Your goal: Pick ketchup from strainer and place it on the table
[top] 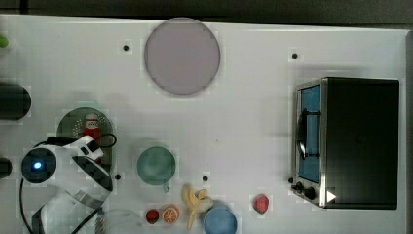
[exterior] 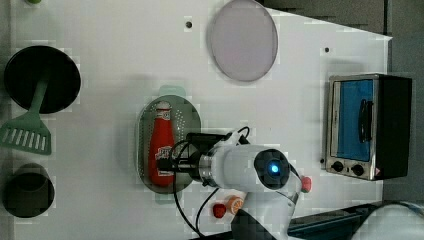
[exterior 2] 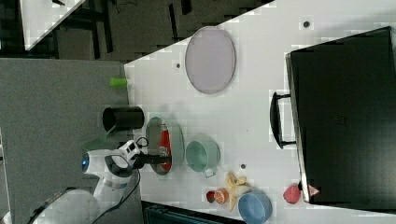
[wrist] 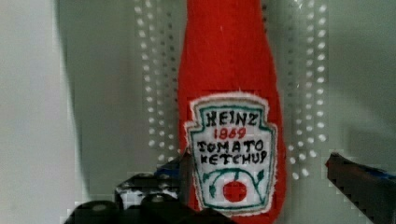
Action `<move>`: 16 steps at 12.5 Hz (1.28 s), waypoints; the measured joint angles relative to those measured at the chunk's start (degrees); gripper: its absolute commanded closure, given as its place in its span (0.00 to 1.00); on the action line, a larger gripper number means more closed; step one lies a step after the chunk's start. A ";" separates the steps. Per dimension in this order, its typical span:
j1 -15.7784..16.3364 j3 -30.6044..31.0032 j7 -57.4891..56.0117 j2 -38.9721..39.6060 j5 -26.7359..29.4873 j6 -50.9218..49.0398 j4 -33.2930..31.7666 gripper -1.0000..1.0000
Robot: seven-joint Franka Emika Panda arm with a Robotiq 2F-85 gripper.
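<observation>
Ketchup (wrist: pixel 229 93) lies flat in the strainer (exterior: pixel 192 117), and I see it right under my gripper (wrist: pixel 254 186). It is a red bottle with a white cap and a white label. On the label I can read "HEINZ" and "TOMATO KETCHUP". In the left view its cap points up the picture and its fat end points down.

My gripper is spread wide and holds nothing. In the wrist view one dark finger (wrist: pixel 154 191) sits beside the label on one side, and the other finger sits well off on the other side. The bottle's lower part is between them. I cannot tell if a finger touches the bottle.

The strainer is pale green and oval, with rows of little holes in its floor. It rests on the white table (top: pixel 253 122). In the top view it is at the top view's left, and my white arm (top: pixel 73 170) covers part of it.

Just beside the strainer in the top view is a round green cup (top: pixel 156 165). Further along the table's near edge are a small red fruit (top: pixel 152 216), an orange slice (top: pixel 170 214), a banana (top: pixel 195 204) and a blue bowl (top: pixel 220 220). A big greyish-pink plate (top: pixel 182 55) is well apart, up the picture. A toaster oven (top: pixel 348 142) stands at the top view's right.
</observation>
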 measured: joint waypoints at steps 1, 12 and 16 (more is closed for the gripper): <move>0.36 -0.62 0.76 2.18 -1.51 1.34 0.56 0.00; 3.80 -3.78 3.57 6.49 -5.01 1.34 5.15 0.40; 2.56 -0.25 3.62 2.43 -3.13 -1.85 4.92 0.40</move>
